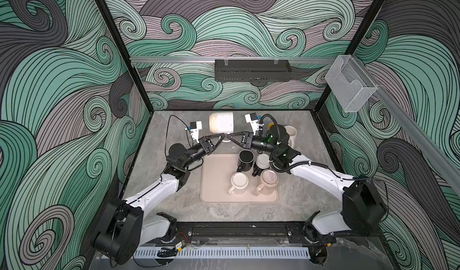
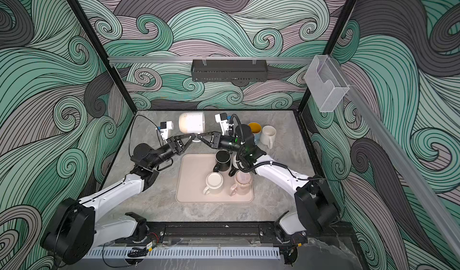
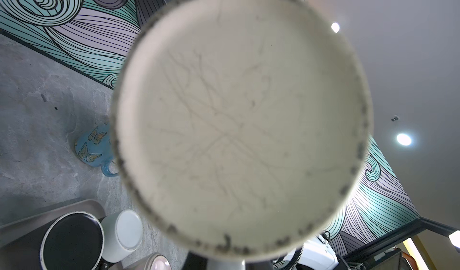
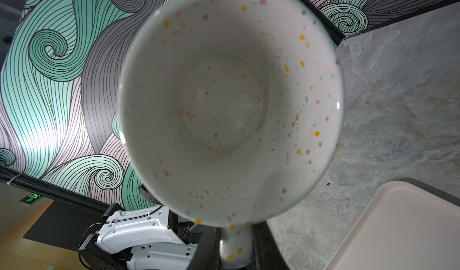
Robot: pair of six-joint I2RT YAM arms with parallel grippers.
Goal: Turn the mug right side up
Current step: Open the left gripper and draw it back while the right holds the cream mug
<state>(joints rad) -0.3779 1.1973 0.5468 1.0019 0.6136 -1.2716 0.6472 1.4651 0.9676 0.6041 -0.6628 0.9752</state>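
My left tool (image 1: 222, 135) and right tool (image 1: 230, 135) both clamp the handle (image 1: 226, 139) of the mug (image 1: 221, 125), which is tipped sideways near the table's (image 1: 154, 132) far edge. I should rotate it slowly, base down.

both top views look steeply down from high over the front edge of the table (image 1: 174, 211) toward the back wall (image 1: 236, 32), far enough off to hold the whole tray (image 1: 214, 181), and share almost the entire scene. the left wrist view sits close against the base of the speckled mug (image 3: 239, 122); the right wrist view, equally close, looks into its mouth.
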